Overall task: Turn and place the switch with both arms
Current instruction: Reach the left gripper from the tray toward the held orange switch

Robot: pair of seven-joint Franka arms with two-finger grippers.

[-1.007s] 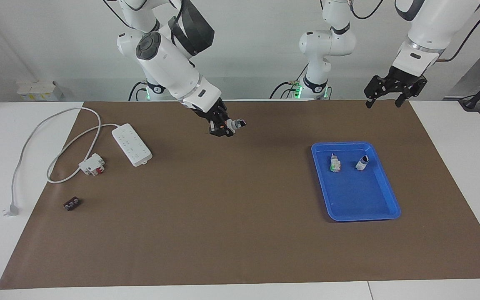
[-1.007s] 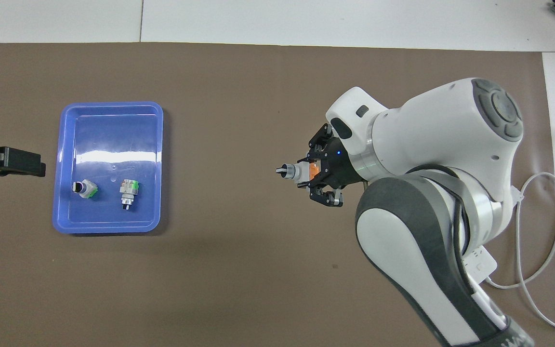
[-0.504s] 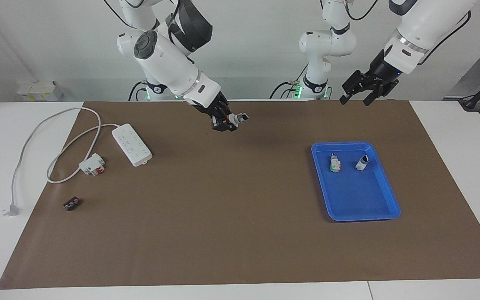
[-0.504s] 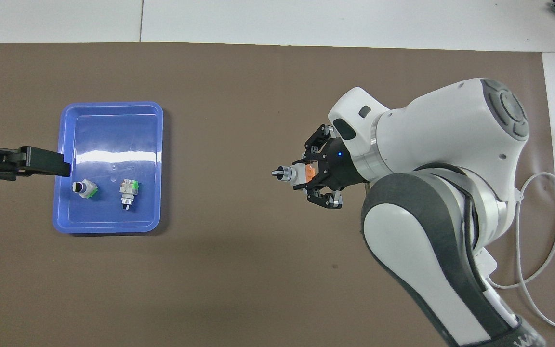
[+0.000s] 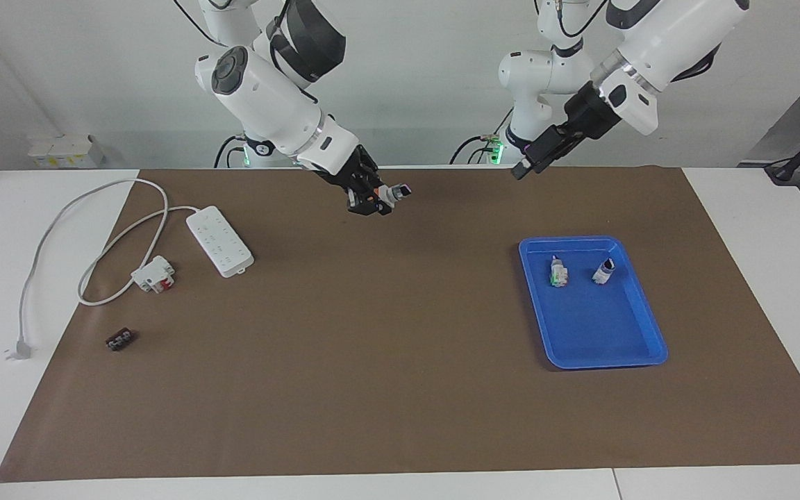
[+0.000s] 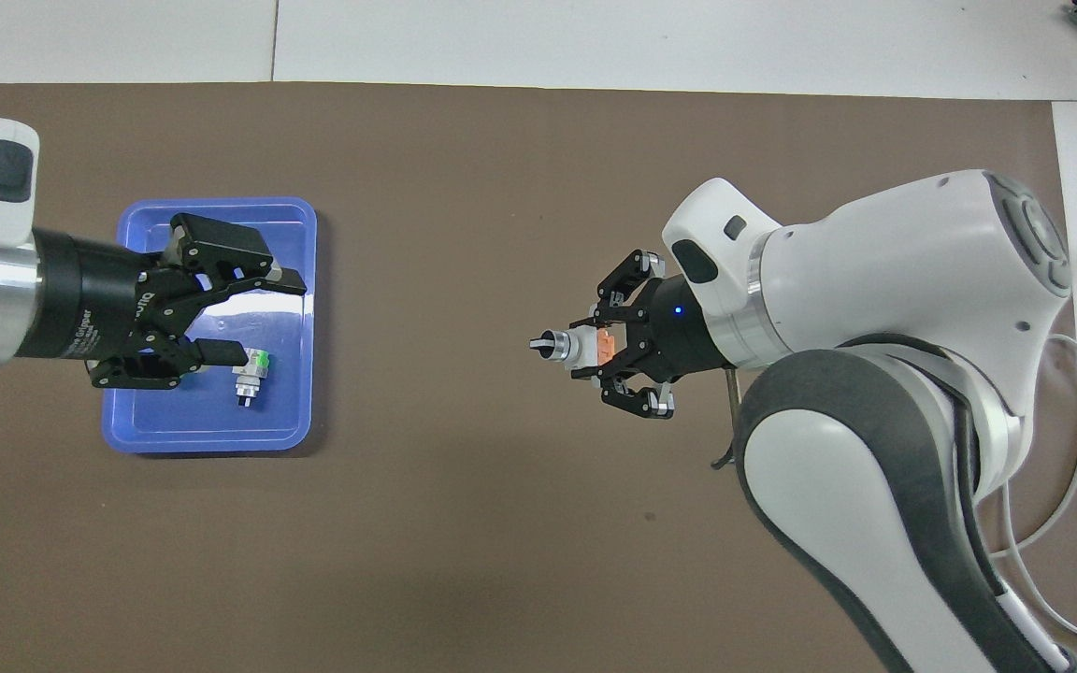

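1. Pointing its black-silver knob toward the left arm's end of the table, the switch hangs in the air, clamped by its orange end in the right gripper, over bare brown mat between the power strip and the blue tray.
2. Over the last second the right gripper has lifted slightly with the switch, while the left gripper has swung in from the table's edge and turned sideways to face the knob. That looks like preparation for turning it or taking it over.
3. The overhead view shows the left gripper's fingers spread wide and holding nothing; in the facing view they cannot be read.
4. Only the facing view shows the left gripper raised high, not down in the tray where two green-marked switches lie.
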